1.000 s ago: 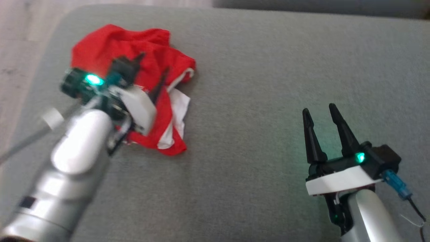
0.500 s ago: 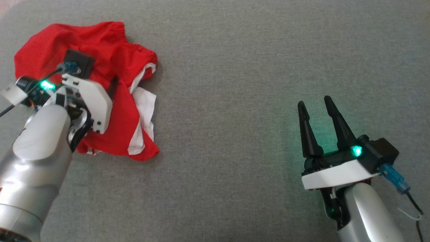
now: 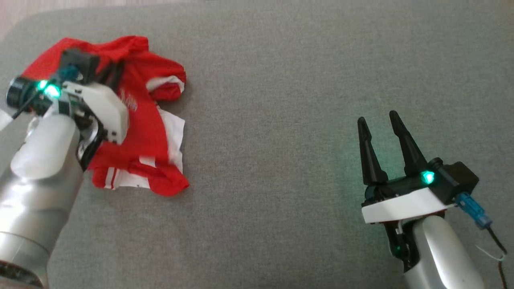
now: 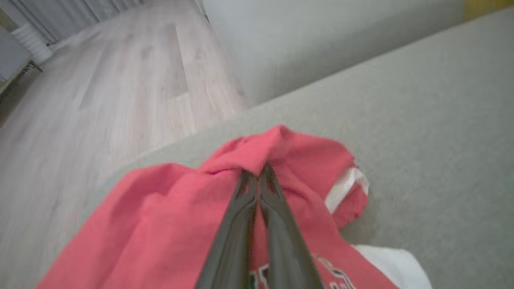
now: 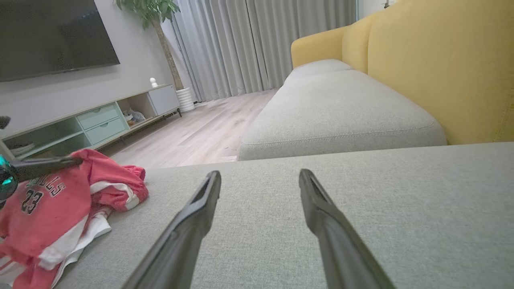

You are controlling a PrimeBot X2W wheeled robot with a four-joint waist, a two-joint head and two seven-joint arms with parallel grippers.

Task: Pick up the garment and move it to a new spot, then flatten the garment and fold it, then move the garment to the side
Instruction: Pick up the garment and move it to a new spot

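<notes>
**Now the left gripper is pinching the red garment at the corner of the cushion**

Here the garment lies crumpled on a wide grey cushion, close to its far left corner, where the wooden floor begins just past the edge. It is red with white trim and a white part that shows underneath on the side toward the middle of the cushion. In the right wrist view I can read the number 23 and some dark letters above it on the red cloth.

The left gripper is closed tight on a fold of the garment. Its two dark fingers come together toward the tips, and the red cloth rises to a small peak at their tips. The rest of the garment rests on the cushion below and around the fingers. In the head view the pale left forearm reaches in from the lower left and covers a part of the cloth.

The right gripper is well apart from the garment, over the bare right side of the cushion. Its fingers stand wide apart with nothing between them.

Behind the cushion there is a second cushion with a yellow backrest. Farther in the room I see grey curtains, a low cabinet and a dark screen on the wall.
</notes>
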